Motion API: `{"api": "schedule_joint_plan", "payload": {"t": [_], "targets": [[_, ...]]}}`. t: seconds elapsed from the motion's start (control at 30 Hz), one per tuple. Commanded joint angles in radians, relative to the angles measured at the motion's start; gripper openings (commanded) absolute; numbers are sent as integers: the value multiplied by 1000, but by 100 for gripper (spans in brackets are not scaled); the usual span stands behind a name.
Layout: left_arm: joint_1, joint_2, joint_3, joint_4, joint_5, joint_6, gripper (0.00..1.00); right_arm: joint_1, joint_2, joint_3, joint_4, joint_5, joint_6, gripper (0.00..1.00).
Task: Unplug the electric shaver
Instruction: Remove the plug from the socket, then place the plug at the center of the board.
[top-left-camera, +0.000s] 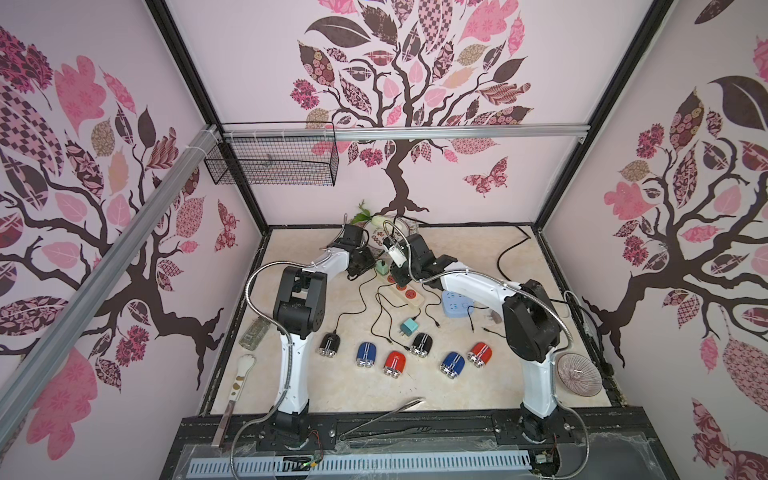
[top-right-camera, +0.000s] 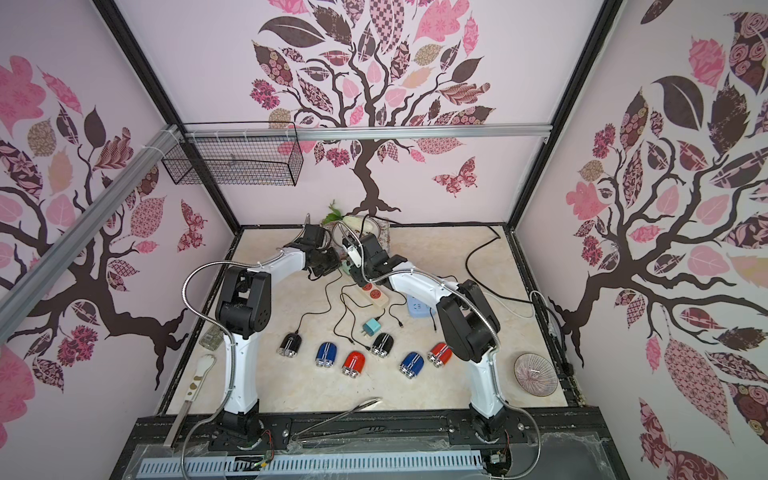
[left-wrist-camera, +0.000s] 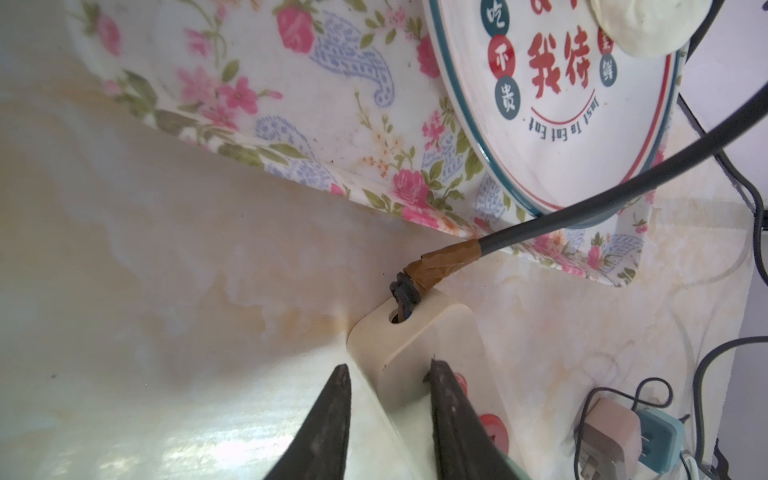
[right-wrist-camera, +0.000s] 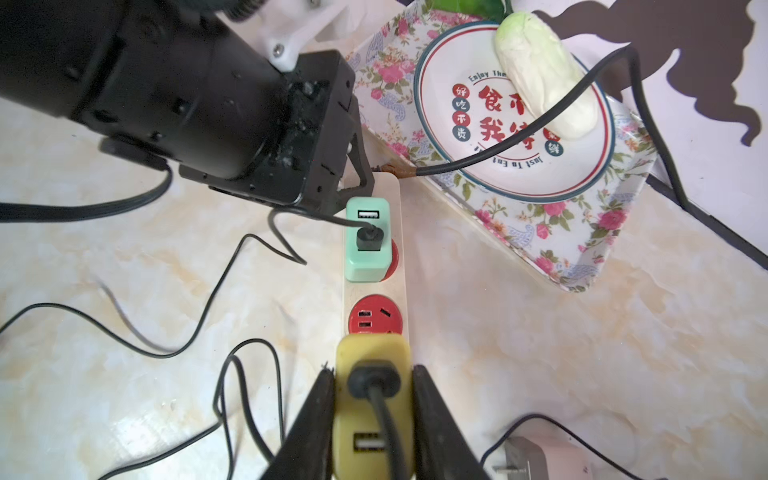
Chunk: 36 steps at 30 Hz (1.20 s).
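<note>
**Operator:** Where am I with the plug?

**Coach:** Your right gripper (right-wrist-camera: 372, 370) is closed on the yellow charger (right-wrist-camera: 353, 415), one finger on each side. The charger sits fully seated in the power strip (right-wrist-camera: 399, 282). The strip lies toward the back edge of the surface (top-left-camera: 374, 395), about midway across. Your hold looks made, so the pull is the step in hand.

**Operator:** And the shaver itself?

**Coach:** The shavers lie in a row nearer the front edge. Thin cables trail from the strip toward the two black ones: the black shaver at the left end of the row (top-left-camera: 329, 344) and the black shaver in the middle (top-left-camera: 422, 345). Your charger's own cable (right-wrist-camera: 384, 415) leaves its top face.

**Operator:** What is my left arm doing?

**Coach:** Your left gripper (left-wrist-camera: 387, 365) is at the strip's far end, just past the green charger (right-wrist-camera: 365, 270). Its fingers are a little apart, with the strip's edge between them. I cannot tell whether it is actually pressing on the strip. You want it bearing down there before you pull, or the whole strip may lift with the charger.

**Operator:** How should I pull?

**Coach:** Pull straight off the strip's face, in line with the prongs, with no twisting or rocking. Go slowly until it frees, and mind the loose cables beside it.
</note>
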<state>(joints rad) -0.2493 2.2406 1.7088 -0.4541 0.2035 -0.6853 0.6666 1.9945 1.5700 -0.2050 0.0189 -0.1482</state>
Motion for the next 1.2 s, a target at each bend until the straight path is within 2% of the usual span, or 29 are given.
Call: {"api": "schedule_joint_plan", "payload": {"t": [0.0,0.33,0.63,1.0,1.17], "targets": [[-2,-53,-18,-16,-9,4,37,8,-100,-29,39,-40,51,16],[18,-126,-53,-15,-6,16,52,36,-187,-137,67,-163,165,17],[34,-242,-169,5,-45,22,56,62,-226,-264,159,-332,284,17],[34,-391,-363,31,-67,48,56,75,-102,-289,244,-477,409,17],[33,-429,-421,38,-49,55,56,86,-52,-281,246,-469,428,17]]}}
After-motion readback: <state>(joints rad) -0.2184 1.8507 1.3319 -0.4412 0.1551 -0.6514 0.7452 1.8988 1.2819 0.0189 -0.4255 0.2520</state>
